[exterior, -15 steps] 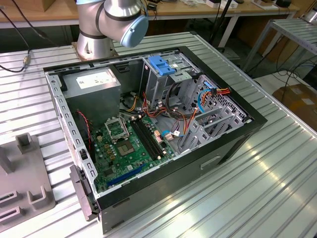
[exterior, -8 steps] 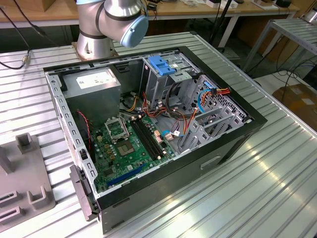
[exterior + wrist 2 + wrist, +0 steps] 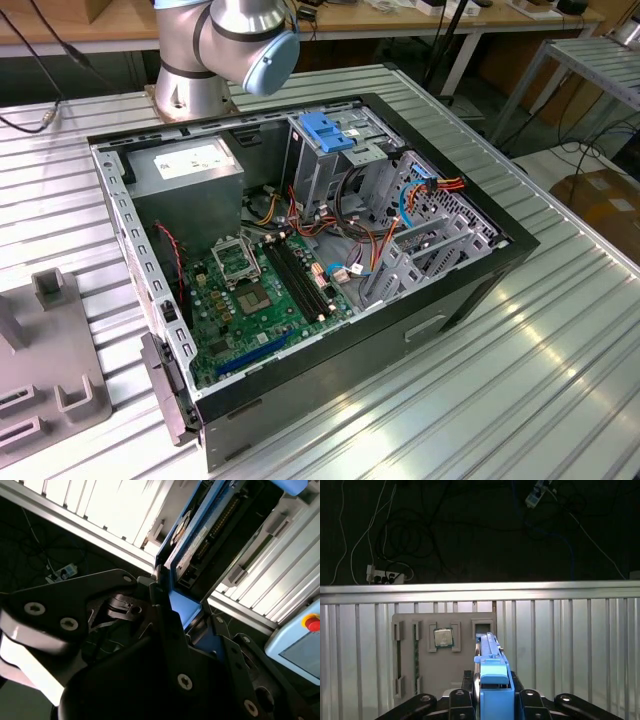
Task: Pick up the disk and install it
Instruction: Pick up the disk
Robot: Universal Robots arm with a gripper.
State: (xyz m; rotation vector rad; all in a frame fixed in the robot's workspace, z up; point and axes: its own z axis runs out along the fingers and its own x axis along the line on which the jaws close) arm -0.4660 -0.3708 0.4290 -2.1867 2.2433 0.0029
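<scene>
Ext view, going L to R: grey plate (image 3: 50,385) w/ slots sits at the table (image 3: 520,370) edge on the exterior view's left. Next to it, mid-table, is the open PC case (image 3: 400,330), lying on its side w/ the green board (image 3: 260,290) facing up. Power supply (image 3: 190,165) is in the case's far corner on the exterior view's left. The silver drive cage (image 3: 320,170) w/ a blue bracket (image 3: 325,130) on top is further along, then a tangle of orange and blue wires. Arm (image 3: 230,40) base stands at the far table edge, right behind the case.

Now the important bit. The gripper (image 3: 492,692) is clamped down on the disk (image 3: 492,662), fingers pinching it from both sides, so it's off the table and in the arm's grasp. In the first wrist view the disk is held edge-on, blue frame towards the cam. It's sticking out over the side of the plate (image 3: 445,672), not far from the table edge. Can't tell if the tip touches the plate or not. A chip (image 3: 443,638) sits in one of the plate's slots, just beside the disk's line.

Second wrist view shows the same grip from the side: gripper (image 3: 187,607) closed on the disk (image 3: 197,535), w/ dark face, pale label and blue rim all visible.
</scene>
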